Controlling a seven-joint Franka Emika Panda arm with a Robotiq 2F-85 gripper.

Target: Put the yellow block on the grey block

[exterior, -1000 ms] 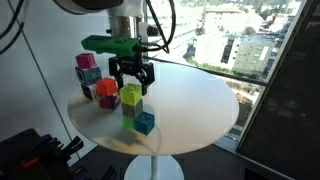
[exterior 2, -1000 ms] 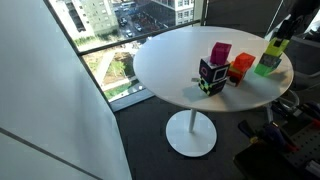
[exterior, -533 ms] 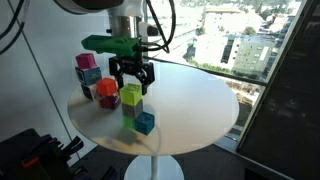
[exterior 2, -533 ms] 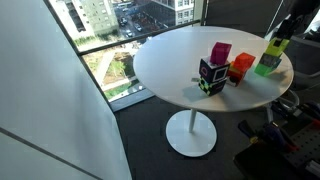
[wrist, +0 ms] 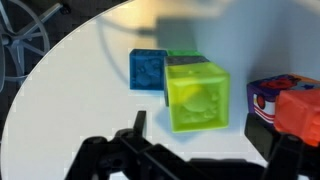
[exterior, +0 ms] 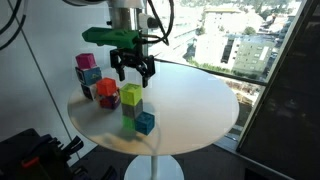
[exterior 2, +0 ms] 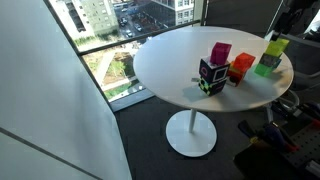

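We see the yellow block (exterior: 131, 96) sitting raised on top of another cube, near the edge of the round white table (exterior: 200, 100). It's a cube, so it has no long axis. It stands upright and flat. In the wrist view its embossed top (wrist: 197, 95) faces the camera, with its sides roughly in line with the blue cube (wrist: 149, 70) just beside it.

The gripper (exterior: 132, 70) hangs directly over the block with its fingers spread apart, holding nothing, and there is a clear gap above the block.

The wrist view shows part of the grey block under the yellow block. It shows a green cube (wrist: 182, 57) right behind it and an orange-red cube (wrist: 297, 112) at the right. In both exterior views grey shows just below the yellow block (exterior 2: 275, 47), and green below that. An exterior view alone shows a magenta cube (exterior 2: 220, 52) on a dark patterned cube (exterior 2: 211, 76), near the orange-red cube.
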